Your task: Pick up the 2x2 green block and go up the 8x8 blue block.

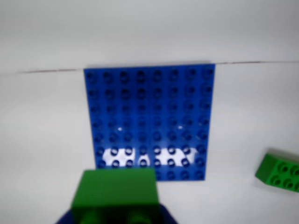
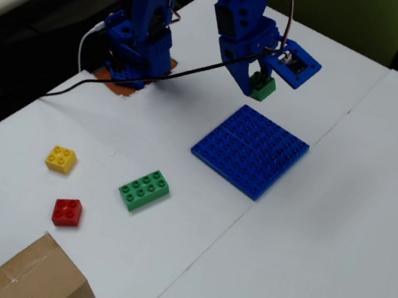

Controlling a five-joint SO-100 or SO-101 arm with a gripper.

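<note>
The 2x2 green block (image 2: 261, 87) is already off the table, clamped between the fingers of our gripper (image 2: 260, 83), which hangs in the air beside the far corner of the 8x8 blue block (image 2: 250, 151) in the fixed view. In the wrist view the same block (image 1: 117, 189) fills the bottom of the picture, and the plate (image 1: 149, 116) lies straight ahead of it, squarely aligned, its near edge just past the block's front face. So, as we judge it, the coming move turns on carrying the brick forward along the gripper's own line and over the studs, then lowering it. The plate sits near the middle of the table, by the seam between the two white sheets. The longer green brick (image 2: 145, 190), the yellow brick (image 2: 61, 159) and the red brick (image 2: 67, 212) lie well apart towards the table's near left edge, out of our path.
</note>
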